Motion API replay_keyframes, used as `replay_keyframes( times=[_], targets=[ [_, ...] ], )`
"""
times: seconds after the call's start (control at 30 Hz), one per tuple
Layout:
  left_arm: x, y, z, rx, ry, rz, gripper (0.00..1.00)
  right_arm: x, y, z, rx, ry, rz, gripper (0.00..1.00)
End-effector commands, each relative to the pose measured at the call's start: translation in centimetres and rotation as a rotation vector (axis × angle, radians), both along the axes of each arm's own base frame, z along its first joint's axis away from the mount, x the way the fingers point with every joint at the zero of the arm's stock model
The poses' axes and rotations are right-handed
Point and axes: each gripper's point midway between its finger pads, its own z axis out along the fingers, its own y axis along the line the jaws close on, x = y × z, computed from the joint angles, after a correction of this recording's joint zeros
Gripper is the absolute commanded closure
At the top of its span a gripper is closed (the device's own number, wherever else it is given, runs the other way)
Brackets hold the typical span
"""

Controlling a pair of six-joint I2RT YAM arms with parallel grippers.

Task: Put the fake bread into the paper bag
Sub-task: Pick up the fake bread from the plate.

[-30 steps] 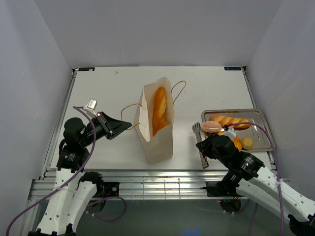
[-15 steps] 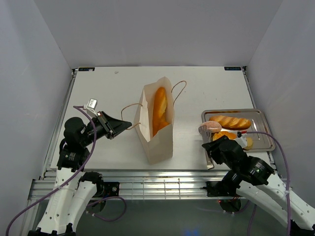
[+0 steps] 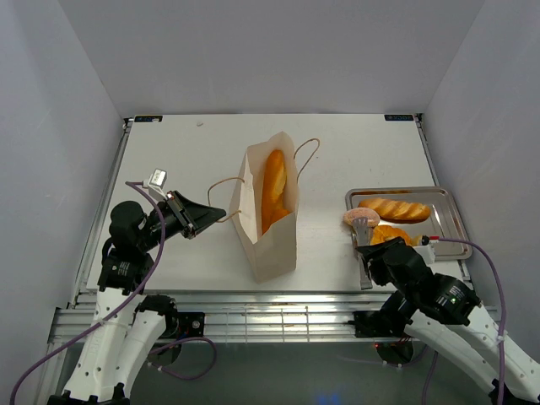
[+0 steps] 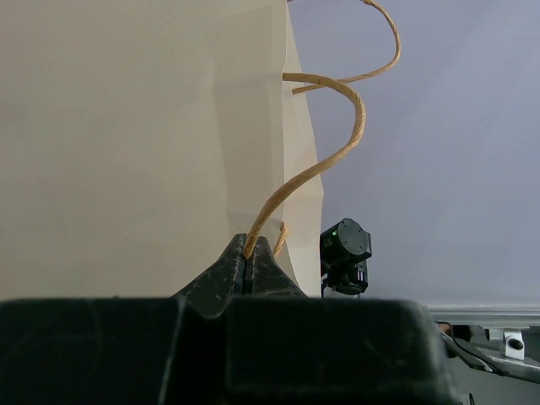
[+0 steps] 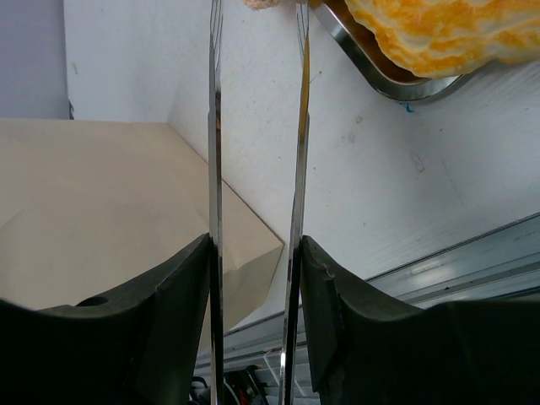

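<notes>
**Fake bread.** One baguette (image 3: 274, 179) stands inside the paper bag (image 3: 272, 245) at frame centre, its top end showing at the mouth. The other pieces lie at right centre. A ridged loaf (image 3: 393, 207) and a second orange pastry (image 3: 390, 233) are in the metal tray (image 3: 445, 221). A pinkish round bun (image 3: 361, 218) sits at the tray's left rim, at the tips of the tongs (image 3: 364, 272). Whether the tips pinch the bun cannot be told.

**Handling, as judged.** The pieces look light, stiff and smooth-skinned, so they are liable to slip from metal tips. The bun is best taken across its widest middle, and the loaf at mid-length.

**Pincers.** The right pincer (image 5: 256, 253), at lower right of the overhead view, is partly open and opening, with the tongs between its fingers. One finger bears on each blade, and the blades stand apart. The left pincer (image 4: 251, 253), at left centre, is clamped tight on the bag's cord handle (image 4: 329, 160). The bag stands upright on the white surface (image 3: 169, 152).
</notes>
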Motion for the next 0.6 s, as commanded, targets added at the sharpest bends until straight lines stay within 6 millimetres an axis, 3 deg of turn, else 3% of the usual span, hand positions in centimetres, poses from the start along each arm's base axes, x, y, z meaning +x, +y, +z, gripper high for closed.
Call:
replay_keyframes(
  times=[0.0, 0.17, 0.57],
  targets=[
    [-0.2, -0.2, 0.3, 0.000, -0.021, -0.021, 1.00, 1.0, -0.2, 0.7, 0.011, 0.005, -0.075, 0.50],
    [-0.1, -0.2, 0.3, 0.001, -0.023, -0.018, 1.00, 2.2, 0.5, 1.8, 0.013, -0.006, -0.103, 0.49],
    [0.1, -0.2, 0.0, 0.005, -0.013, -0.014, 1.00, 4.1, 2.5, 2.1, 0.047, -0.004, -0.128, 0.49]
  ],
)
